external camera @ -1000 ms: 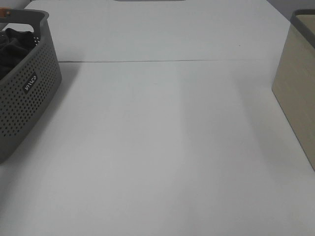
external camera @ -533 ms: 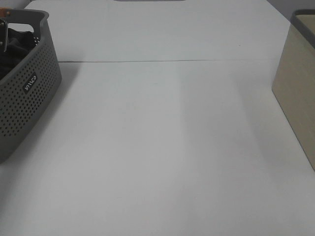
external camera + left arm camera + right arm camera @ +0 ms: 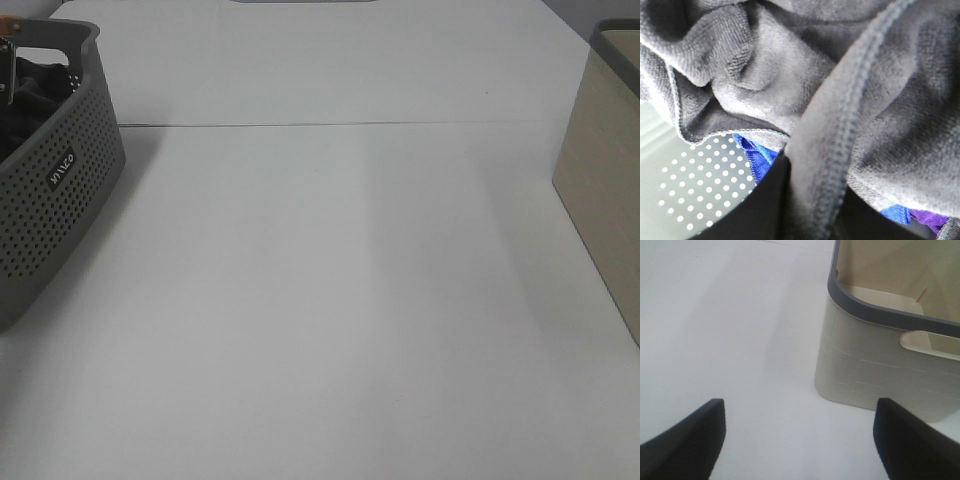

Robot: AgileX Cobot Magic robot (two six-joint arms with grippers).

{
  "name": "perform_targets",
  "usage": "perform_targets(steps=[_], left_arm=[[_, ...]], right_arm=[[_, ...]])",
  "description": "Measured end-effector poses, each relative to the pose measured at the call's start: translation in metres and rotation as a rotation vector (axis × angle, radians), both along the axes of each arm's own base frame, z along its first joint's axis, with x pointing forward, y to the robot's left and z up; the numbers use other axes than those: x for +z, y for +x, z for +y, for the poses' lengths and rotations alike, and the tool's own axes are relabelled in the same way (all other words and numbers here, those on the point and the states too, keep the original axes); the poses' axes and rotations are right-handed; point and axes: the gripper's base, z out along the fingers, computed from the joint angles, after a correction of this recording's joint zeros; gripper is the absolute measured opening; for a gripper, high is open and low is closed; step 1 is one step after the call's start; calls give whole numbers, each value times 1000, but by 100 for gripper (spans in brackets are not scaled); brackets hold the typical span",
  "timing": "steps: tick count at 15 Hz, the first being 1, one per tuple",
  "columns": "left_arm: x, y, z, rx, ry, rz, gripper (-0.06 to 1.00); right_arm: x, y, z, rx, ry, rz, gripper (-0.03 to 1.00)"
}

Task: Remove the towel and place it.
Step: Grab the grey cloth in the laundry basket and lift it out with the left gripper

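While my left wrist camera sits deep in the perforated grey basket [image 3: 70,210], I see the dark grey towel [image 3: 765,75] bunched inside it, lying over a blue cloth [image 3: 757,160]. The left gripper [image 3: 812,200] has its black fingers [image 3: 765,210] pinching a hemmed fold of that towel. My right gripper [image 3: 799,407] hangs over the white tabletop [image 3: 330,300], fingers spread wide and holding nothing, just beside the beige bin [image 3: 875,370] with the dark rim.
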Motion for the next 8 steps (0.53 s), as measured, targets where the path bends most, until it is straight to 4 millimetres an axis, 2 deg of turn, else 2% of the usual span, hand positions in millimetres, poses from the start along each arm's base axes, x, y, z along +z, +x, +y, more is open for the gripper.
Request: perform_targets(steps=[2, 4, 6, 7, 8], left_arm=[[1, 0, -2, -4, 1, -2, 2], [14, -2, -6, -15, 4, -31, 0], [46, -9, -10, -22, 7, -112, 0], [69, -14, -12, -15, 0, -172, 0], [99, -25, -16, -4, -17, -256, 0]], right_arm=[[0, 0, 0, 0, 0, 0, 79], [0, 0, 0, -1, 1, 0, 79], [0, 0, 0, -1, 1, 0, 79], [0, 0, 0, -1, 1, 0, 79], [0, 0, 0, -1, 1, 0, 79]])
